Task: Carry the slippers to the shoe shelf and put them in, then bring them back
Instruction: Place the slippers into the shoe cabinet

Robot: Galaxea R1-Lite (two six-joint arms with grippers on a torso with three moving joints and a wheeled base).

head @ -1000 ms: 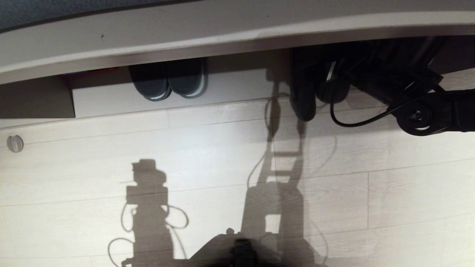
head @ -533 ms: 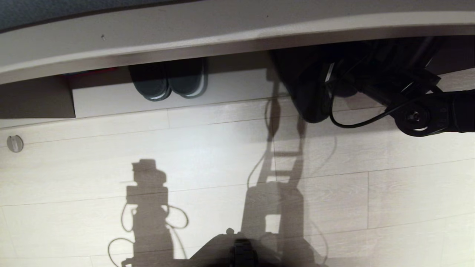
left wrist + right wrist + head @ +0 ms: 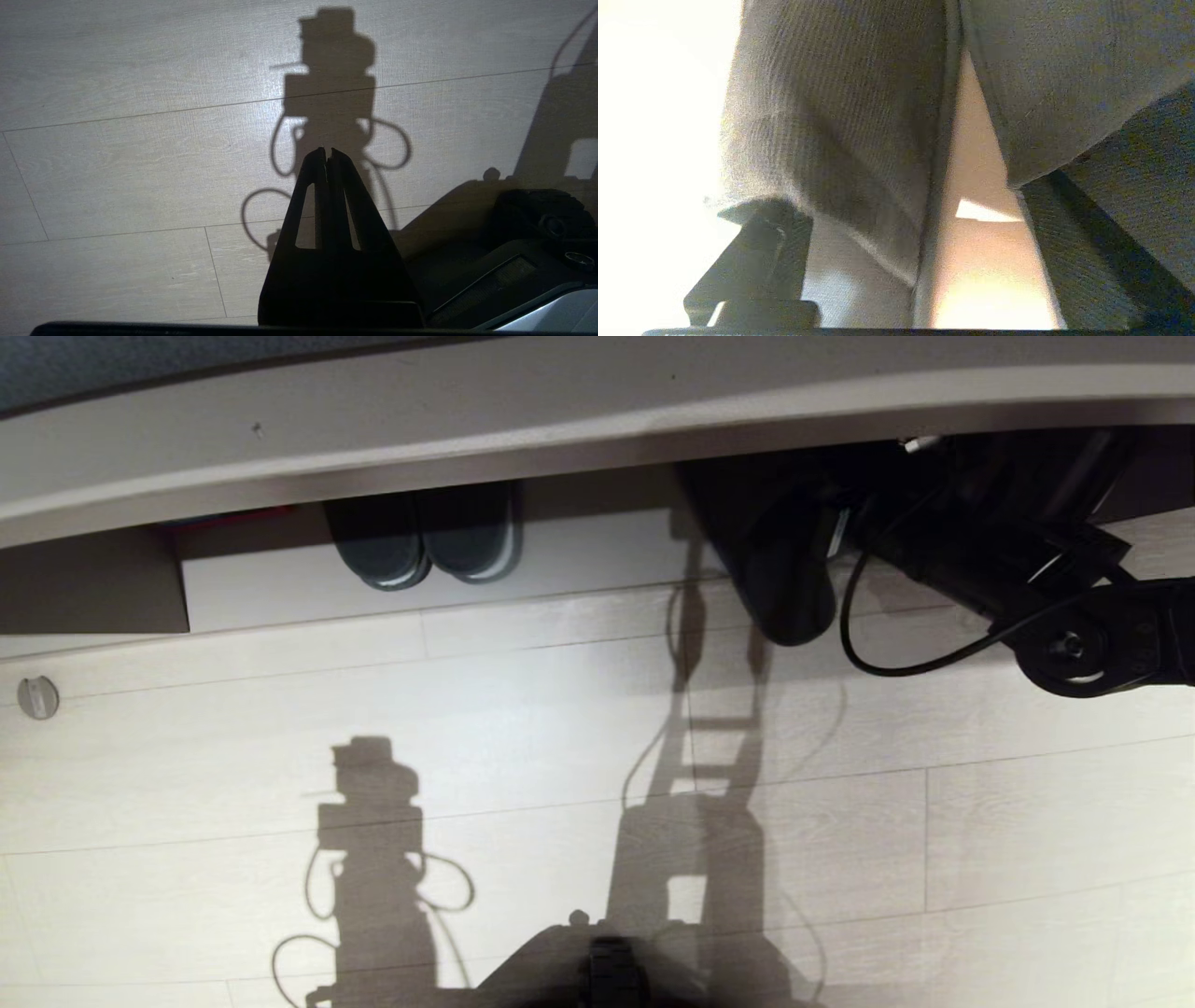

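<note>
The grey-blue slippers [image 3: 786, 586] lie at the mouth of the shoe shelf [image 3: 560, 439], right of its upright divider, one toe poking out over the floor. My right arm reaches in from the right, and its gripper [image 3: 873, 527] is lost in the dark there. In the right wrist view the gripper [image 3: 901, 200] is open, and the ribbed fabric of both slippers [image 3: 840, 140] fills the space between its fingers. One black finger [image 3: 752, 261] stands clear of the cloth. My left gripper [image 3: 327, 151] hangs shut over bare floor, holding nothing.
A darker pair with white sole edges [image 3: 422, 543] sits in the shelf's left compartment. A black cable [image 3: 896, 653] loops from my right arm. A small round fitting [image 3: 37, 697] is on the pale plank floor at far left. My base [image 3: 607, 971] shows at the near edge.
My right gripper has gone from shut to open. The slippers, first held narrow and on edge, have settled wider at the shelf mouth, and the right arm's elbow has drawn back slightly.
</note>
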